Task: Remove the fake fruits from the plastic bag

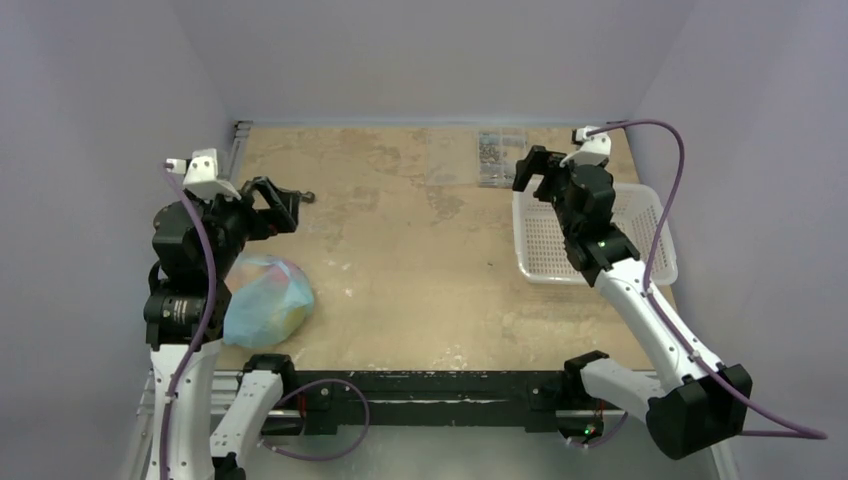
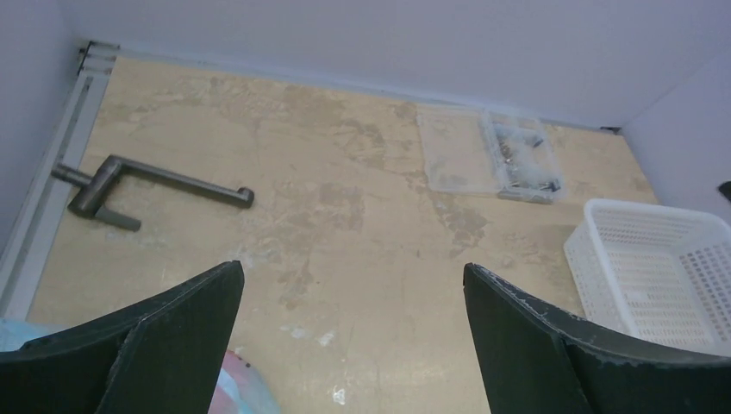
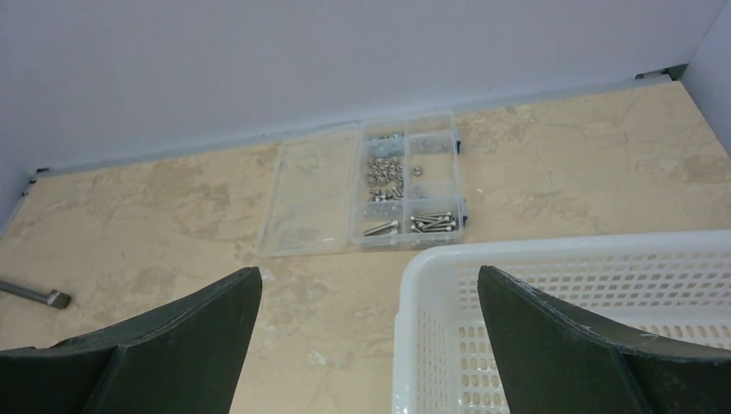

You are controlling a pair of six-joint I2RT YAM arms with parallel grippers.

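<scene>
Left arm (image 1: 185,250) partly hides the plastic bag (image 1: 275,300).

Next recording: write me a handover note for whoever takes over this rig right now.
Left gripper: open, empty, raised just beyond the plastic bag.
Right gripper: open, empty, above the white basket, at its far-left corner.
Bag: bunched at the near-left edge of the table; no fake fruits visible outside it.
Done: nothing yet.
To do: take out every fruit.
</scene>
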